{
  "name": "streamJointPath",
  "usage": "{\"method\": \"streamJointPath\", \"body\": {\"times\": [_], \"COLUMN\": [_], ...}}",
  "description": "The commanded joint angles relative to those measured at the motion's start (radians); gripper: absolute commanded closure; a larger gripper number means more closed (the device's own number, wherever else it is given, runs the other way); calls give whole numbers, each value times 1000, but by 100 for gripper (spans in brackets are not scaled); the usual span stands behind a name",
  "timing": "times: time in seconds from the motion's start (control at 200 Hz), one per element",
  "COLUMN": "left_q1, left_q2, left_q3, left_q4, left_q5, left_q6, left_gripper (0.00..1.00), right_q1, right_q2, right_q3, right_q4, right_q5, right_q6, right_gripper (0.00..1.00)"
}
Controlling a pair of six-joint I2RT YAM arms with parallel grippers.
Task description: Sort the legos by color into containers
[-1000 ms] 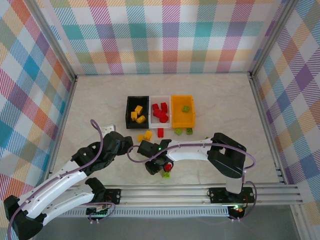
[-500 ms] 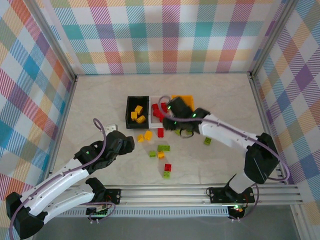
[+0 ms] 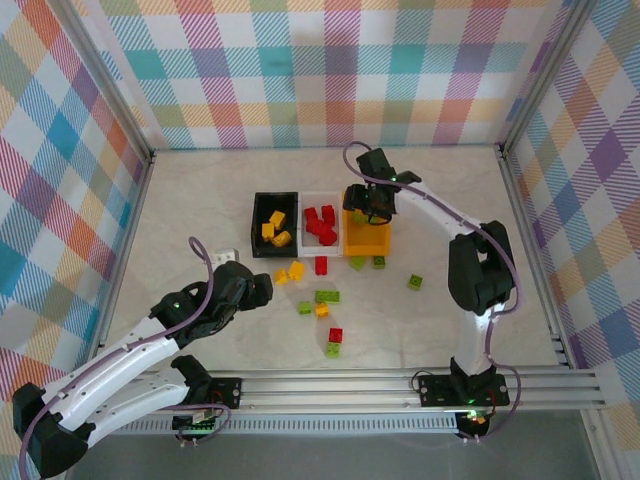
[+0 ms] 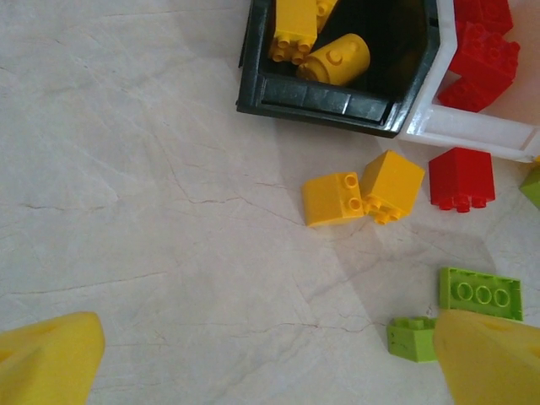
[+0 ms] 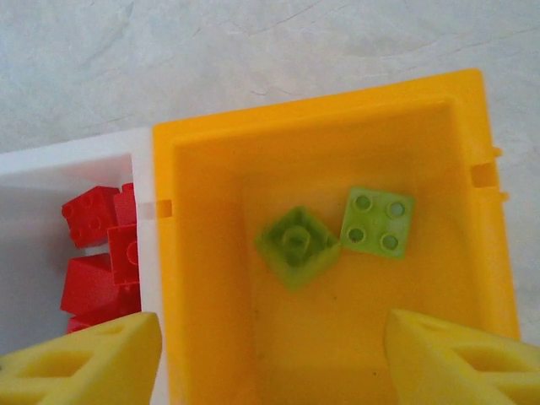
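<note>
Legos are left scattered on the table [image 3: 180, 210]. Nearest the bases, a red brick [image 3: 336, 335] and a green brick [image 3: 332, 349] are seen touching. Just beyond, to the left, the left gripper [image 3: 252, 290] is held well above bare table, its fingers [image 4: 46, 361] spread wide with nothing between them. Ahead of it a yellow pair [image 4: 363, 194] lies side by side, a red cube [image 4: 460, 177] just beside it, both near the bin fronts.

Further on, the black bin [image 3: 256, 225] is seen to hold yellow and the white bin [image 3: 320, 196] red. Over the far end of the orange bin [image 5: 198, 278] the right gripper [image 3: 372, 203] is poised, its fingers [image 5: 84, 363] parted and empty. Two green pieces [image 5: 377, 221] are seen inside that bin, one of them blurred.

The step in hand is judged to be the drop of a green brick into the orange bin. For the next move, the right arm would need to be drawn back to the loose greens [image 3: 357, 262] just in front of that bin, lowered with the jaws astride one, and closed. The yellow pair could be taken by the left gripper for the black bin.
</note>
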Motion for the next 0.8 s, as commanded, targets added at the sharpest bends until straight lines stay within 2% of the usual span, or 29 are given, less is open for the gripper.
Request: {"method": "streamJointPath", "body": {"times": [0.0,0.245,0.445,0.59,0.8], "left_q1": [8,7,8,9,10], "left_q2": [-6,-7,-10,-10,-9], "left_q3": [-13,-39,-67,-76,-81], "left_q4": [27,57,75,75,76], "left_q5": [10,22,22,23,18], "left_q6": [5,-3,-3,-3,-4], "left_gripper": [0,0,0,0,0], "right_q1": [5,-5,-54,-122,-159], "right_q2": [-114,-351,-523,-506,-370], "right_q3": [-35,-374,-646,-724,-690], "right_q4": [-41,-146,-148,-91,-35], "right_q5": [42,121,99,11,-26], "right_q6": [44,182,242,219,159], "right_gripper": [26,22,20,22,27]}}
